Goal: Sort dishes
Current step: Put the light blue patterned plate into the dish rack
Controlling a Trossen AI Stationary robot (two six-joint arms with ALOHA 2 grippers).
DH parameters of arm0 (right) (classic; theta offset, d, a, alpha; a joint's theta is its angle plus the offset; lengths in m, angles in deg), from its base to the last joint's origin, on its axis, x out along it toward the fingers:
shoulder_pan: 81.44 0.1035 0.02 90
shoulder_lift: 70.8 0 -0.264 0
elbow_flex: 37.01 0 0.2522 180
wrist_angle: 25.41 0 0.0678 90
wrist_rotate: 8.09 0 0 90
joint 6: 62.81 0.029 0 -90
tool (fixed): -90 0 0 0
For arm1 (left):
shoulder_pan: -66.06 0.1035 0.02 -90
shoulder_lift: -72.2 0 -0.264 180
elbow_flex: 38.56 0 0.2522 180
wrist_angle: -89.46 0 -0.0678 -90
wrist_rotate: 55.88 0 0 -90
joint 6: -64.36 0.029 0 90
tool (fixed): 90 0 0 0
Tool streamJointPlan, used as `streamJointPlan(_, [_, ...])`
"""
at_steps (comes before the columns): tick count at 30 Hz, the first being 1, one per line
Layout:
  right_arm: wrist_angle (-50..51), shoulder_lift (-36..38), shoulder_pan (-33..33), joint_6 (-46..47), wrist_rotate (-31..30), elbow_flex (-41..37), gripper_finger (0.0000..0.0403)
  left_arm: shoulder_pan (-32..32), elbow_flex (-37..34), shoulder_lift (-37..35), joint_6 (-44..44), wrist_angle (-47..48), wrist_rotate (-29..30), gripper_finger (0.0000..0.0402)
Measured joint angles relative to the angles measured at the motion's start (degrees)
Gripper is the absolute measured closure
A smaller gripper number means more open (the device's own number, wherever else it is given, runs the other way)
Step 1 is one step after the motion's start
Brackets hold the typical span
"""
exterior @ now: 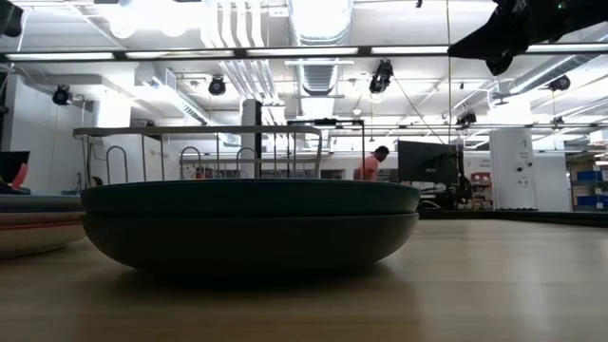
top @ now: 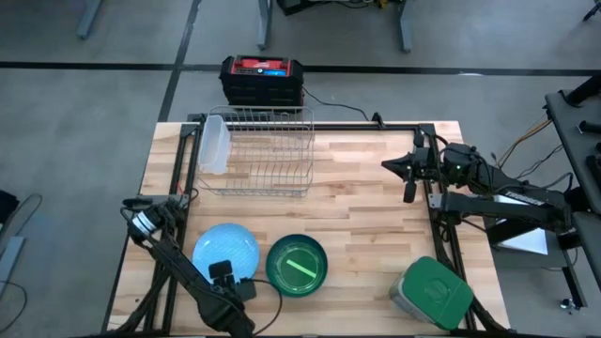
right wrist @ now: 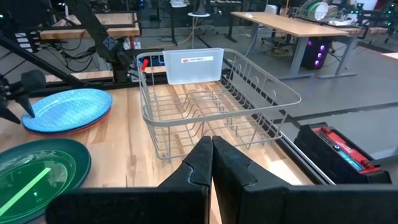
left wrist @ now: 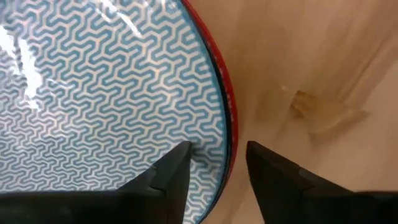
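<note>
A light blue patterned plate [top: 225, 250] lies on top of a red plate [left wrist: 229, 106] near the table's front left. Next to it on the right sits a dark green dish [top: 297, 266] with a lime-green streak inside. My left gripper [left wrist: 217, 171] points down at the blue plate's near rim, open. One finger [left wrist: 175, 173] stands over the plate's inside and the other [left wrist: 272, 177] outside both rims. My right gripper [right wrist: 211, 158] is shut and empty, held high at the table's right side [top: 394, 166]. My left gripper straddles the near rim [left wrist: 225, 155] of the stacked blue and red plates from above, with a visible gap on each side. I cannot tell whether either fingertip touches a plate. Both plates lie flat on the table.
A wire rack [top: 261, 150] with a white plastic piece [top: 214, 143] at its left end stands at the back. A grey container with a green lid [top: 432, 293] sits at the front right. Bare wood lies between the rack and the dishes.
</note>
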Motion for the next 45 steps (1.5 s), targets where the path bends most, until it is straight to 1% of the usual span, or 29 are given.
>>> streamJointPlan(3, [-0.2,0.0,0.0,0.0,0.0,-0.1,0.0403,0.0,0.0,-0.2,-0.8,0.0,0.6,0.0310])
streamJointPlan(6, [-0.4,0.0,0.0,0.0,0.3,-0.2,0.0403,0.0,0.0,-0.4,-1.6,-0.6,0.8,0.0367])
streamJointPlan(8, [-0.4,0.0,0.0,0.0,1.2,-0.3,0.0403,0.0,0.0,-0.8,-2.9,-0.8,1.1,0.0389])
streamJointPlan(12, [-0.4,0.0,0.0,0.0,1.5,-0.4,0.0403,0.0,1.6,-0.7,-4.0,-1.8,2.5,0.0388])
streamJointPlan(17, [-0.4,0.0,0.0,0.0,1.5,-0.4,0.0403,0.0,5.4,-2.3,-5.6,-1.9,8.6,0.0400])
streamJointPlan(22, [-0.4,0.0,0.0,0.0,1.7,-0.5,0.0403,0.0,6.9,-4.8,-8.3,0.8,12.2,0.0401])
streamJointPlan(26, [-0.7,0.0,0.0,0.0,3.0,-0.5,0.0403,0.0,7.0,-6.3,-8.9,2.1,14.0,0.0401])
streamJointPlan(34, [-0.9,0.0,0.0,0.1,3.1,-0.5,0.0403,0.0,7.0,-6.4,-9.2,2.9,14.3,0.0401])
streamJointPlan(35, [-1.5,-0.1,0.0,0.1,4.3,-0.8,0.0403,0.0,7.0,-6.4,-9.3,2.9,14.3,0.0401])
streamJointPlan(36, [-2.5,-0.3,0.0,0.1,7.0,-1.3,0.0403,0.0,7.0,-6.4,-9.3,2.9,14.3,0.0401])
streamJointPlan(38, [-5.8,-1.1,0.8,-0.4,15.8,-2.6,0.0403,0.0,7.0,-6.4,-9.3,2.8,14.3,0.0401])
streamJointPlan(39, [-7.5,-1.7,1.4,-1.3,19.6,-3.3,0.0403,0.0,7.0,-6.5,-9.3,2.8,14.3,0.0401])
streamJointPlan(40, [-9.4,-2.5,2.3,-2.1,22.1,-3.7,0.0403,0.0,7.0,-6.5,-9.3,2.8,14.3,0.0401])
streamJointPlan(41, [-11.5,-3.4,3.6,-3.2,23.1,-4.1,0.0403,0.0,7.0,-6.5,-9.3,2.7,14.3,0.0401])
streamJointPlan(43, [-17.0,-6.2,7.1,-5.5,23.1,-4.7,0.0403,0.0,7.0,-6.5,-9.3,2.6,14.3,0.0401])
streamJointPlan(45, [-21.7,-10.3,11.3,-7.6,21.3,-4.9,0.0403,0.0,7.0,-6.5,-9.3,2.6,14.4,0.0401])
